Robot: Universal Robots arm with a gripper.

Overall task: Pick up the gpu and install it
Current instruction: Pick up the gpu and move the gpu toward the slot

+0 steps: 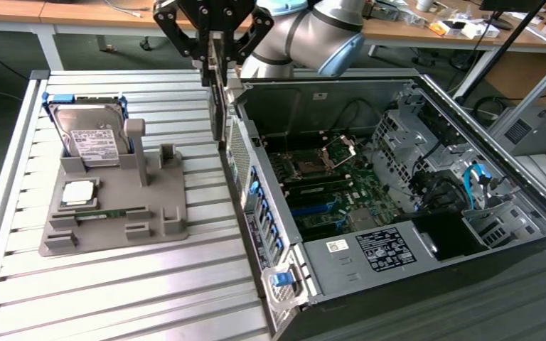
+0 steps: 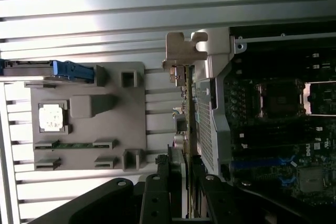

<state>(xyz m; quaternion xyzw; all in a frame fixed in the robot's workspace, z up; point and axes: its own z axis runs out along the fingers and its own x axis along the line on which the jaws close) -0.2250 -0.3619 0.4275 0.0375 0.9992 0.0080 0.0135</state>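
The gripper [image 1: 218, 58] has its fingers pinched on the gpu [image 1: 218, 103] by its top edge – the card hangs upright, edge-on, right by the open PC case's [image 1: 397, 177] side wall on the exterior view's left. Gray parts holder [image 1: 111, 213] w/ hard drive [image 1: 93, 138] sits just beside – apart from the card

**A:** What does the arm look like?

**B:** It's a silver-grey robot arm of thick, rounded metal joints [image 1: 292, 32]. A pale blue round plastic cap [image 1: 345, 55] sits at four o'clock on the nearest joint.

**A:** And the tool on the end?

**B:** A matte black metal two-finger gripper [image 1: 216, 57], built of angular linked bars. In the wrist view, the fingers [image 2: 156, 200] are flat black bars with small round pivot screws [image 2: 122, 183] at the knuckles.
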